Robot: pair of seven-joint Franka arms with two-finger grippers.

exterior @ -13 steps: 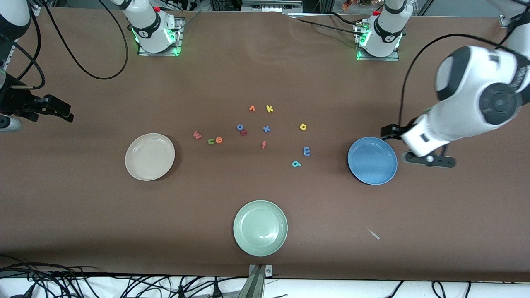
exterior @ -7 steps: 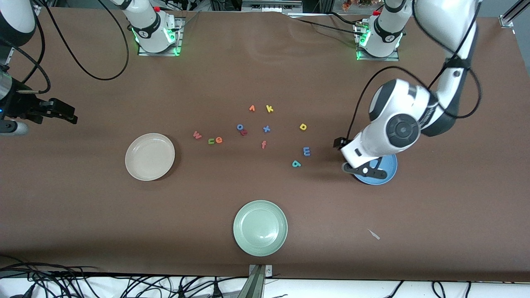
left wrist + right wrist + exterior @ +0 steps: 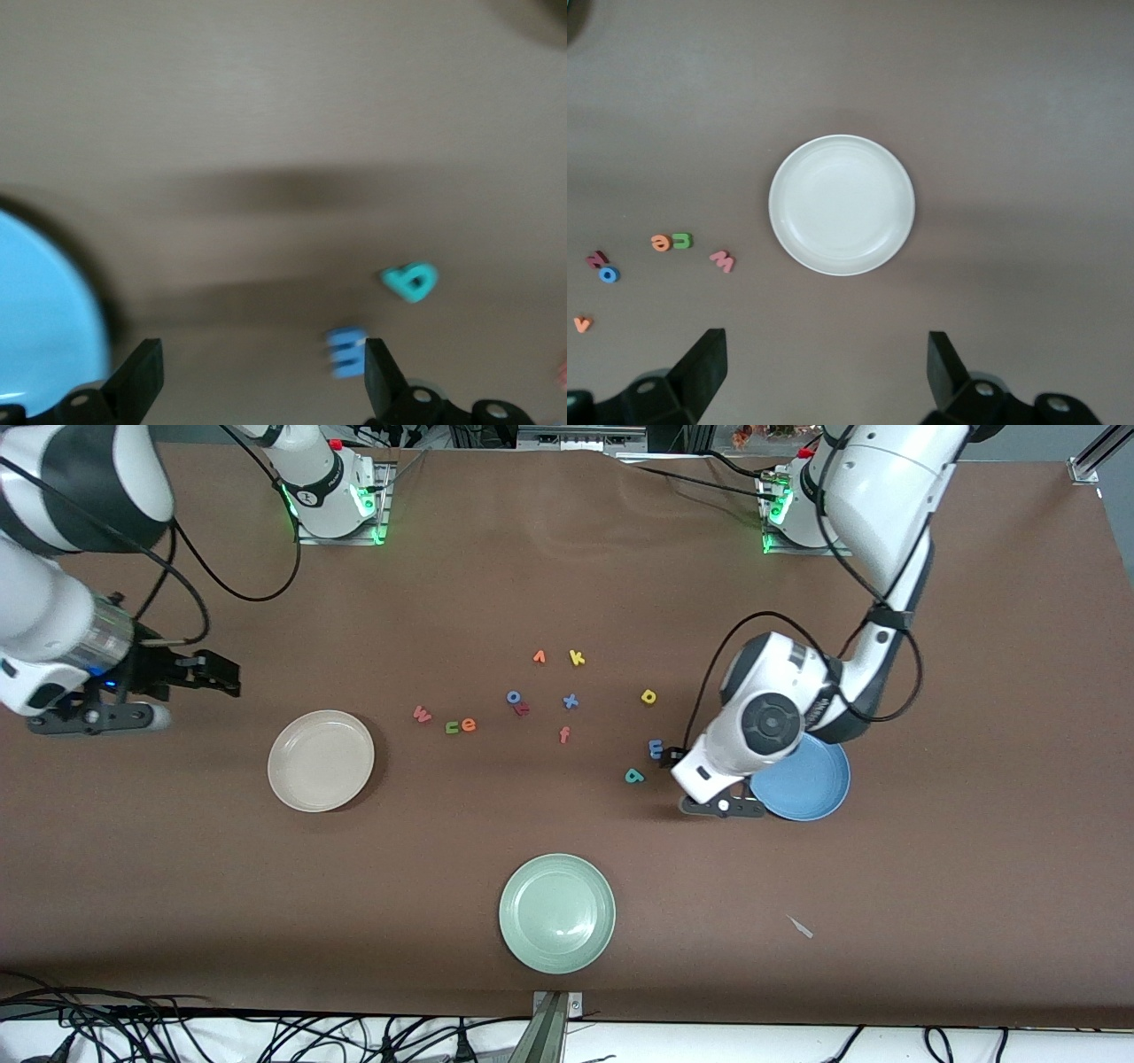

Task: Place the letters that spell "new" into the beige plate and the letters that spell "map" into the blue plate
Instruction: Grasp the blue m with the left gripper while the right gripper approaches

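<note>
Now left gripper [image 3: 257, 376] low over worktop [image 3: 567, 957], fingers [image 3: 142, 376] spread, blue m [image 3: 346, 351] just inside one fingertip — lining up pick. Right gripper [image 3: 824, 372] fingers spread, empty, high above beige plate [image 3: 842, 204].

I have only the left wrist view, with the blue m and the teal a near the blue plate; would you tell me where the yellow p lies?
Observer: The yellow p lies on the table, farther from the front camera than the blue m and apart from it.
Operator: Thank you. Has any of the three reached the blue plate?
Observer: No. They all lie on the table, the teal a too, beside the blue plate. The left gripper is over the table beside the m, fingers open.
Operator: And the right gripper?
Observer: The right gripper is over the table toward the right arm's end, beside the beige plate, fingers open and holding nothing.
</note>
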